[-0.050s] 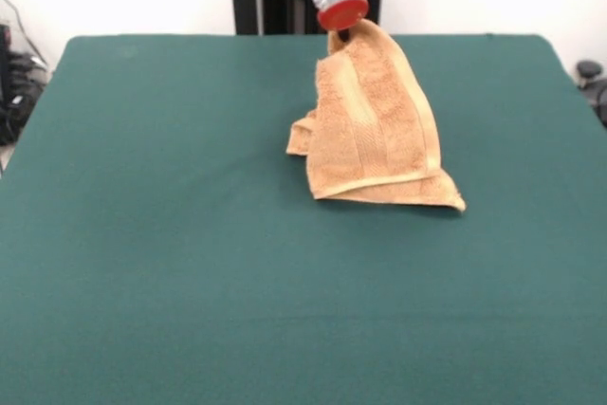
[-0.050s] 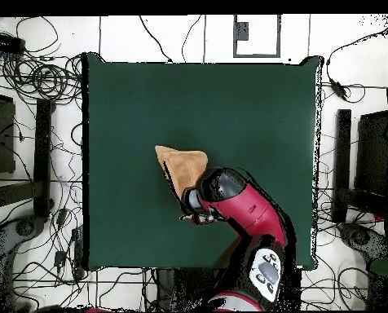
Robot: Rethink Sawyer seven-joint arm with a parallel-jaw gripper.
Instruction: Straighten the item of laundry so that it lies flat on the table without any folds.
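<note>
Towel (image 1: 375, 130) hangs pinched in closed fingers (image 1: 341, 37) over green table (image 1: 171, 263).

Lying tangled over the white floor (image 2: 189, 37): black cables (image 2: 34, 77) at nine and ten o'clock, more at three. Standing at twelve o'clock: a grey-framed square (image 2: 257, 37).

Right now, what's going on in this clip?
The Sawyer arm holds a golden-tan hand towel up by one corner with its tool, above the far-middle part of the dark green table. The towel hangs in a tent shape, its lower edge resting on the tabletop and a fold bunched at one side. It is not yet flat, so the straightening is unfinished. The tool's tips are hidden by the cloth.
</note>
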